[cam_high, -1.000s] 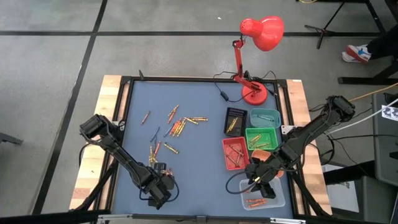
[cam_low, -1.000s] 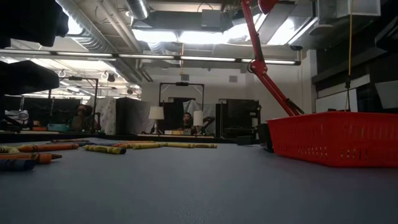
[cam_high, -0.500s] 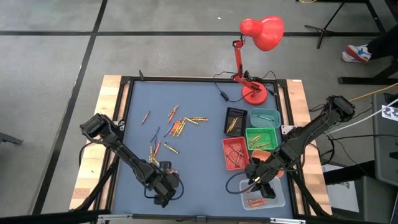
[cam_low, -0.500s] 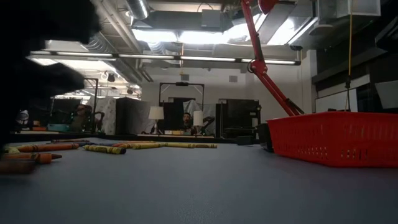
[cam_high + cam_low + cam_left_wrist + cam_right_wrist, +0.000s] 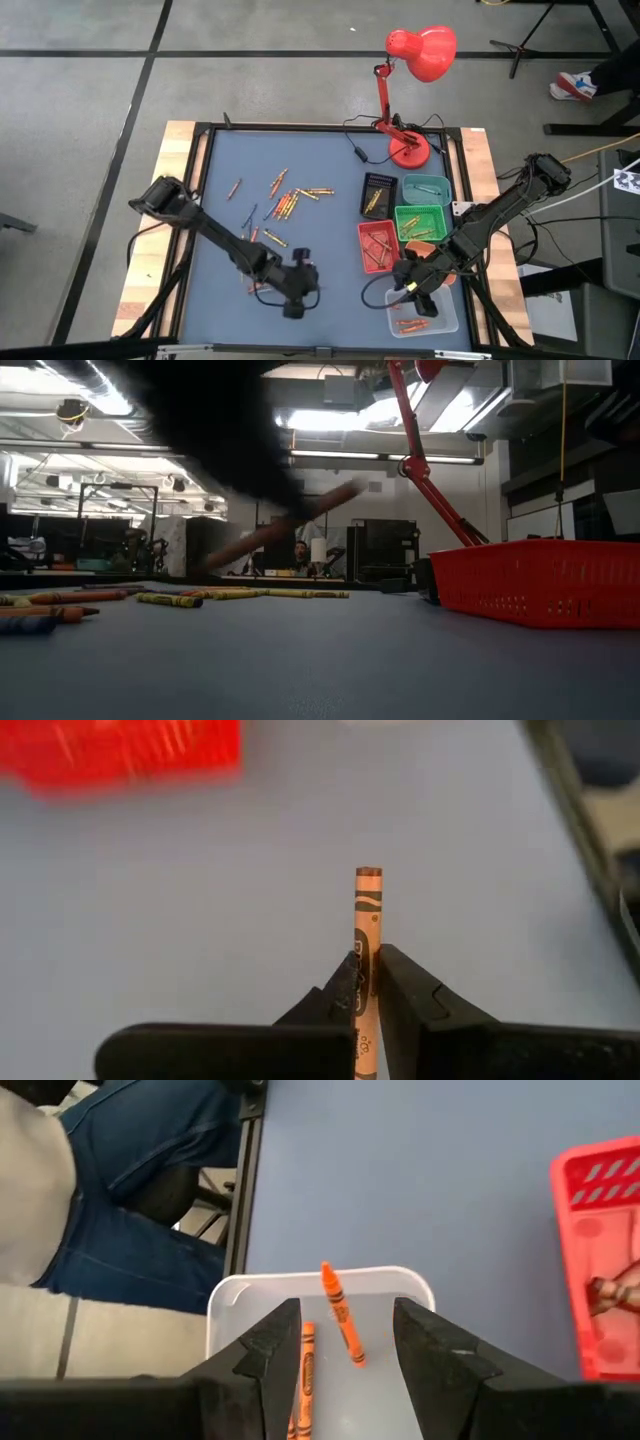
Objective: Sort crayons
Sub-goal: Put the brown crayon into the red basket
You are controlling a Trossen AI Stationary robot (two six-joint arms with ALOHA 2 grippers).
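Near the front edge of the worktop (image 5: 225,160), about midway along it, the left tool (image 5: 300,290) is clamped shut on a single brownish crayon (image 5: 367,935), held by its lower half with the flat end sticking out clear of the surface. Most other crayons (image 5: 285,200) lie scattered over the left half of the worktop, and several already sit in the small trays (image 5: 412,222) on the right half. The right tool (image 5: 345,1342) hangs with its jaws part open and empty over the clear tray (image 5: 447,318) at the front right corner, where orange crayons (image 5: 340,1316) lie. To finish this step well, I would carry the crayon level and high enough to clear the tray walls, match its colour to the right tray, perhaps the red one (image 5: 130,755), and let go low inside so it does not bounce out
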